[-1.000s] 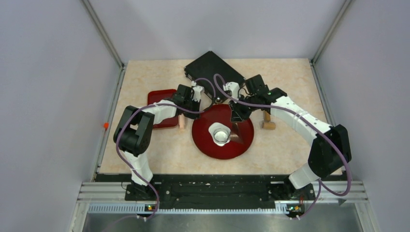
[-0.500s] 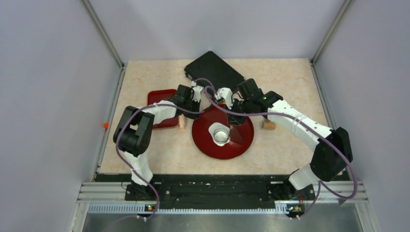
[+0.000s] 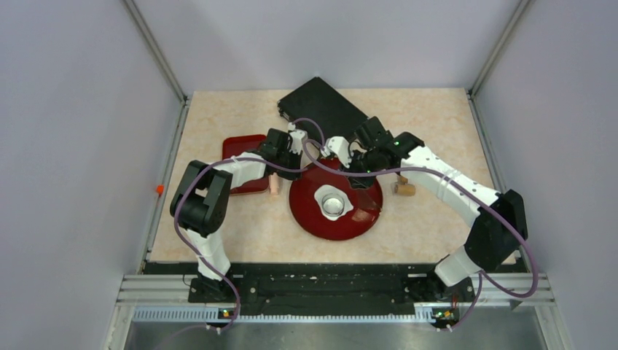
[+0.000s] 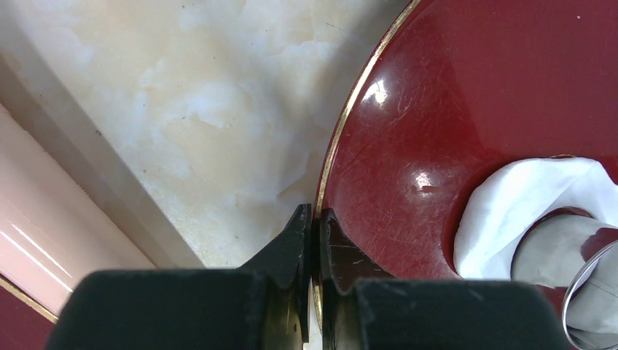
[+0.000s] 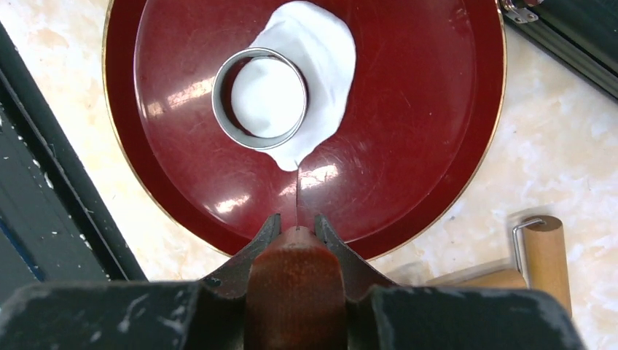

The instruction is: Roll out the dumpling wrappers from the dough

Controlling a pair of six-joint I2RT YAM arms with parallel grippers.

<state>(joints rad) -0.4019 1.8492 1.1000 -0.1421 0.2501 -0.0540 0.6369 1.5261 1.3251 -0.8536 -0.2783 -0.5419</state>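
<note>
Dough (image 5: 326, 52), ring cutter (image 5: 219, 111) on plate (image 5: 426, 109)

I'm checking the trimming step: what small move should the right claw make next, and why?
Probably ease the right claw forward so the thin tip of its brown-handled tool slips under the dough at its pointed edge. The tip sits right at that edge, the ring cutter rests on the dough, and the left claw pinches the plate rim.

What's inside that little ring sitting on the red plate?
White dough shows inside the ring, and more spreads around it. The red plate beneath the dough is mostly bare.
</note>
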